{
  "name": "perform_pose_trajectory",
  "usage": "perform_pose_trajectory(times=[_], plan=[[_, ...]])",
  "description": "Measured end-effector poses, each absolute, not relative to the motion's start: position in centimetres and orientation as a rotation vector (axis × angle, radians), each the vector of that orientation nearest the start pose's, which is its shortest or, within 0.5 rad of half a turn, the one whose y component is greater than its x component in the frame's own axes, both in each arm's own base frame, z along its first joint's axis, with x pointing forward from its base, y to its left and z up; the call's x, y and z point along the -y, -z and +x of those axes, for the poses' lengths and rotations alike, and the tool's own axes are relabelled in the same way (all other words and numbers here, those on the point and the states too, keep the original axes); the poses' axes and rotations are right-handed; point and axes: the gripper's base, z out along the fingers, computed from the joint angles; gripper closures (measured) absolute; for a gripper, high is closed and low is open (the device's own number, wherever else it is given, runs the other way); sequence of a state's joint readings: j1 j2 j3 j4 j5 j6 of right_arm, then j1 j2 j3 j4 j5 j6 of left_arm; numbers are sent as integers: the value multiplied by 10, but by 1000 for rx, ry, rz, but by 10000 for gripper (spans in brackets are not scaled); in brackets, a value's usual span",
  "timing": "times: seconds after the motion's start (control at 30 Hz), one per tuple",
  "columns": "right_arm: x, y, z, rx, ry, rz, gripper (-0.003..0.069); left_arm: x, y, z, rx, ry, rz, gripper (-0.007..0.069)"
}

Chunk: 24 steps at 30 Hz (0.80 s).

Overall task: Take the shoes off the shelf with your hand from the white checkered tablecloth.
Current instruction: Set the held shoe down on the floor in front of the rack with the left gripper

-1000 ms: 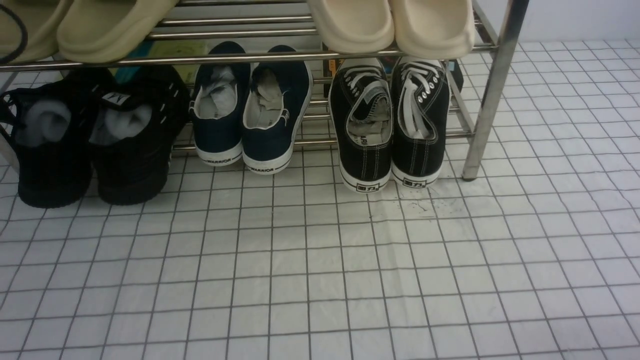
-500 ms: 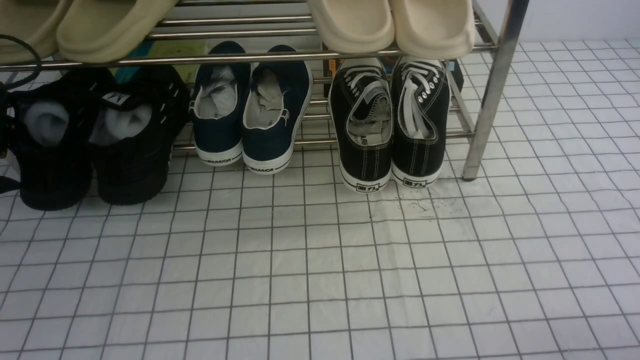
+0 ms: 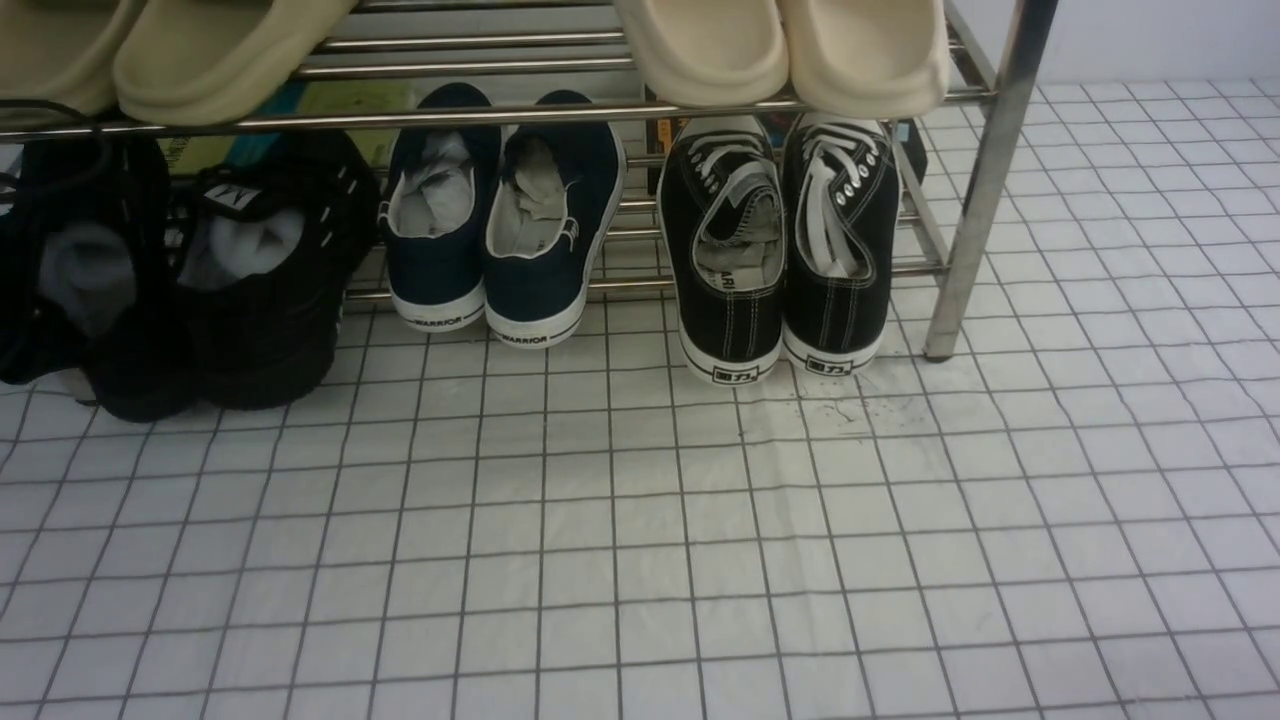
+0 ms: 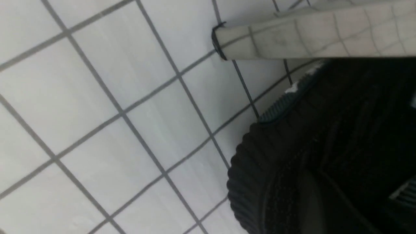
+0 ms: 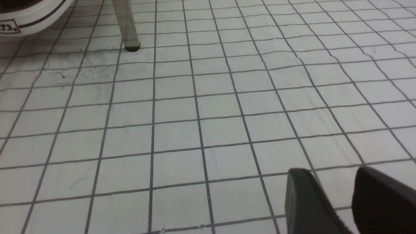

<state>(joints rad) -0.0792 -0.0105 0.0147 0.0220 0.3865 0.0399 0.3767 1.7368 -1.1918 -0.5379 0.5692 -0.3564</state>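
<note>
My left gripper [image 3: 22, 300], fully closed, grips the nearer of the black mesh shoes [image 3: 265, 310] by its heel. Its mate stands just beside, heel out over the tablecloth [image 3: 640, 520], toe on the shelf's lower rods. Farther off, my right gripper [image 5: 334, 182] hangs empty, jaws apart.

A chrome shelf [image 3: 985, 190] of thin rods and thicker legs is the only furniture in sight, filling the top of the front view. Under and in front of it a white checkered cloth [image 3: 700, 560] covers the whole ground. Just in front of the shelf's right front leg [image 5: 131, 48] the cloth carries faint dark smudges [image 3: 850, 410], and a soft fold [image 3: 775, 480] runs forward from there. Behind the shelf, to its right, stands a plain pale wall [image 3: 1160, 40]. The light is even and dull, glinting along the rods.
</note>
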Motion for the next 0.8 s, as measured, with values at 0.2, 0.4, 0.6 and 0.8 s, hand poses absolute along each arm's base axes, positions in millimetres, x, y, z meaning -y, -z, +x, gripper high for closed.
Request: perform_pose_trajectory(times=[0.2,0.4,0.6,0.8], plan=[[3,-174,52,-1870,5,125,420,-118,-261,324,-2272,470,-1269,613],[3,-174,52,-1870,5,125,420,-123,-283,299,-2337,391,-1209,611],[3,-174,52,-1870,5,125,420,-114,-308,267,-2456,306,-1118,610],[3,-174,52,-1870,5,125,420,-105,-327,242,-2513,239,-1078,610]])
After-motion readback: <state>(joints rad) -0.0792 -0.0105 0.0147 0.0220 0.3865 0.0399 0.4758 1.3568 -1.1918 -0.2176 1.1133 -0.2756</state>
